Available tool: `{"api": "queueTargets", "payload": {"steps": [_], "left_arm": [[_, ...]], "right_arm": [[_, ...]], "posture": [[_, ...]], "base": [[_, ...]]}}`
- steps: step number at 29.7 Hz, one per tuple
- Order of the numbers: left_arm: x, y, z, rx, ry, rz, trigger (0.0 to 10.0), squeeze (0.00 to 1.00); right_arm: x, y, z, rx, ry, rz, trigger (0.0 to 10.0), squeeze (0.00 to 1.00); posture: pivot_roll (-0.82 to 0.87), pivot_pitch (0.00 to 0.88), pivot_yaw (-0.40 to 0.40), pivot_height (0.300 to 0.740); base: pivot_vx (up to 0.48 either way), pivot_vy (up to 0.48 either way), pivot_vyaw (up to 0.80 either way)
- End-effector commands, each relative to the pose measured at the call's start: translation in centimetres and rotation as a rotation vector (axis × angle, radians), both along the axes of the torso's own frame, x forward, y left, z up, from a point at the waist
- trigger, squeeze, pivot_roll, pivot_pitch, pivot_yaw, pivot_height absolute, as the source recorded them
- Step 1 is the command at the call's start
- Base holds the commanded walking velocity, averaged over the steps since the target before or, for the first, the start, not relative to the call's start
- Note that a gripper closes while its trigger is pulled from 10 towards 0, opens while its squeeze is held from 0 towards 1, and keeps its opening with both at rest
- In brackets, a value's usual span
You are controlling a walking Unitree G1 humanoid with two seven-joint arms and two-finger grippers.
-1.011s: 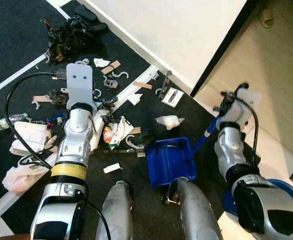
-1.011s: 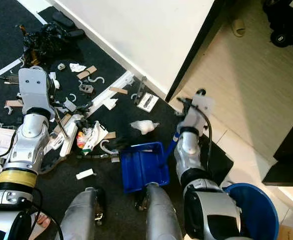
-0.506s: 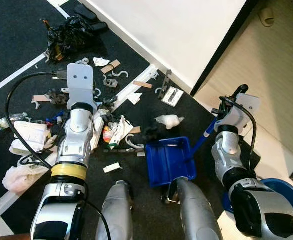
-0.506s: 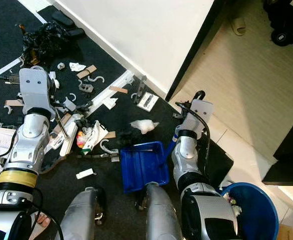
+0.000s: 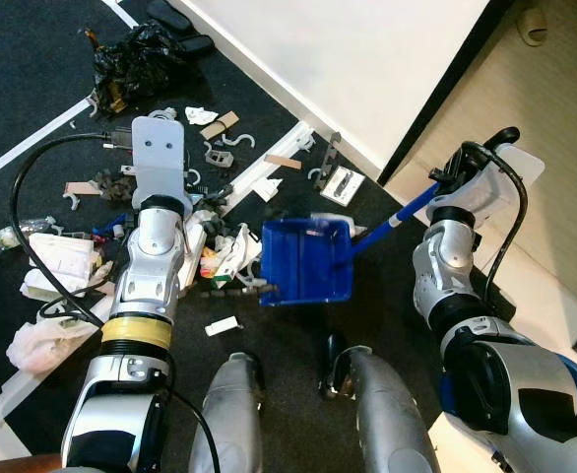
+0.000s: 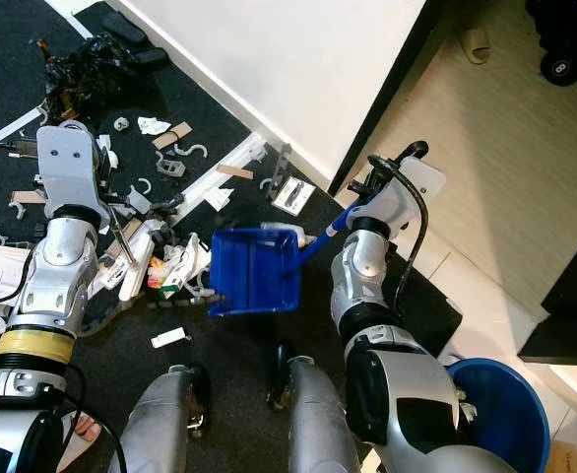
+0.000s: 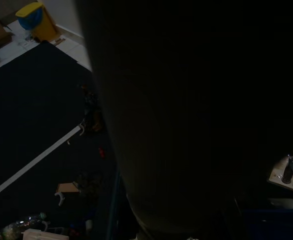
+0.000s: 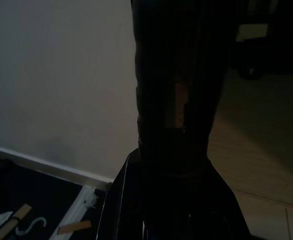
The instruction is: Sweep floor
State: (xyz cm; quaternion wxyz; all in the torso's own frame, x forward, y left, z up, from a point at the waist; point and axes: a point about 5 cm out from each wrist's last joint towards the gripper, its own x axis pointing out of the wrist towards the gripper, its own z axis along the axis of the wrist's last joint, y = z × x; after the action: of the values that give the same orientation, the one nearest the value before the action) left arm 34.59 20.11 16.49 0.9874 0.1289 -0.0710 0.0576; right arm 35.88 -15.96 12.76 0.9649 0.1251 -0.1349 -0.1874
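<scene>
A blue dustpan (image 5: 306,264) hangs tilted just over the black carpet, its mouth toward the litter pile (image 5: 220,251). Its blue handle (image 5: 397,219) runs up and right into my right gripper (image 5: 438,193), which is shut on it under the white wrist plate. The litter is white hooks, cardboard scraps, wrappers and plastic bags strewn to the left. My left arm reaches over that pile. Its grey wrist plate (image 5: 158,163) hides the left gripper. Both wrist views are very dark.
A black rubbish bag (image 5: 136,64) lies at the far left by the white wall and baseboard (image 5: 298,103). A small flat device (image 5: 341,187) lies near the doorway. A blue bin (image 6: 510,419) stands at my right foot. Pale flooring stretches to the right.
My right arm has lifted and tipped. The dustpan has come off the floor and moved left toward the litter, covering the white crumpled bag. My left arm has barely moved.
</scene>
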Motion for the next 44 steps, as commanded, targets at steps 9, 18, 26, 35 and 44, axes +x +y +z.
{"api": "queueTargets", "payload": {"steps": [9, 18, 26, 35, 44], "left_arm": [[-0.8, 0.2, -0.8, 0.037, 0.011, -0.014, 10.0, 0.00], [-0.8, 0.1, -1.0, 0.047, 0.025, -0.025, 10.0, 0.00], [-0.5, -0.1, -2.0, 0.047, 0.103, -0.018, 10.0, 0.00], [-0.6, -0.1, -3.3, 0.036, 0.182, 0.018, 10.0, 0.00], [-0.5, -0.2, -2.7, 0.024, 0.145, 0.017, 10.0, 0.00]], "right_arm": [[-2.8, 0.3, -4.6, -0.095, 0.126, 0.017, 10.0, 0.00], [-4.0, 0.5, -6.4, -0.169, 0.209, 0.008, 10.0, 0.00], [-3.6, -0.1, -6.8, -0.231, 0.306, -0.040, 10.0, 0.00], [-3.0, -0.2, -6.6, -0.307, 0.373, -0.082, 10.0, 0.00], [-1.8, -0.8, -4.1, -0.075, 0.227, -0.125, 10.0, 0.00]], "posture": [[0.21, 0.341, -0.037, 0.740], [0.20, 0.349, -0.023, 0.740], [0.19, 0.344, -0.029, 0.740], [0.18, 0.341, -0.037, 0.740], [0.18, 0.343, -0.042, 0.740]], "base": [[0.000, 0.000, 0.00], [0.000, 0.000, 0.00], [0.000, 0.000, 0.00], [0.000, 0.000, 0.00], [0.000, 0.000, 0.00]]}}
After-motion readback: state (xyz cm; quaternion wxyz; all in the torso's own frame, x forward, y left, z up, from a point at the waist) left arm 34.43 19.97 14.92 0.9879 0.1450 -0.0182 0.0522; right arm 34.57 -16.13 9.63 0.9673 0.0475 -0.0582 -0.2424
